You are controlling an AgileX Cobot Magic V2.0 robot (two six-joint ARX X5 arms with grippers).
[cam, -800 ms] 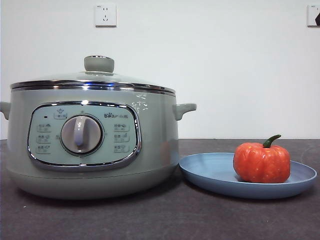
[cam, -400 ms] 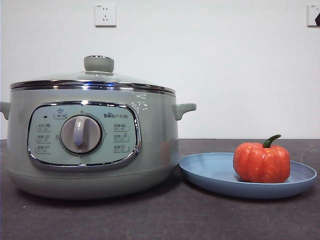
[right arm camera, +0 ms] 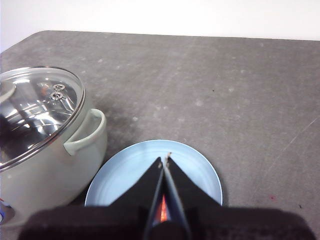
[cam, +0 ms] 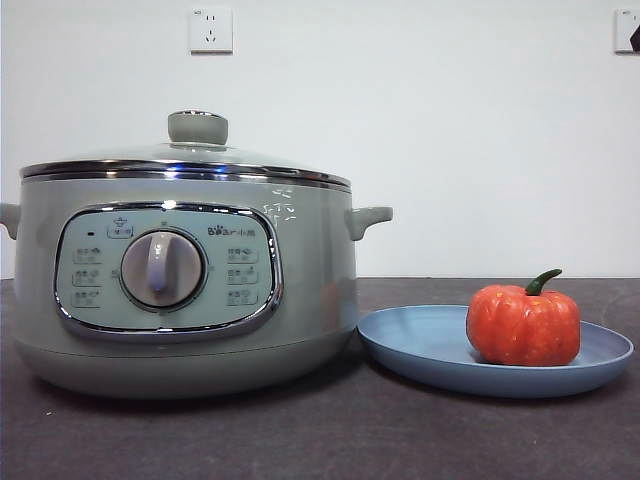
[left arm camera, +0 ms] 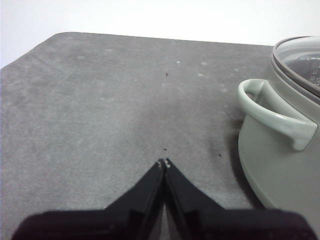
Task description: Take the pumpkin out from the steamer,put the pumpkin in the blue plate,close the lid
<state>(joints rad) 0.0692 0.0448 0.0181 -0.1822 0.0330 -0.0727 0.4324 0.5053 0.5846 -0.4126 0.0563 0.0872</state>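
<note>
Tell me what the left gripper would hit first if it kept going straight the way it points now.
Probably nothing but bare table: the left gripper, jaws shut, points across open grey surface toward the far edge. The steamer and its handle sit off to the side, seemingly clear of that line.

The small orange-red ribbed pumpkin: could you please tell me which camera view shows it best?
The front view: the small orange-red ribbed pumpkin sits whole and unobstructed on the matte light blue plate, stem visible. The right wrist view shows only an orange sliver between the right gripper's shut jaws. The left wrist view does not show it.
</note>
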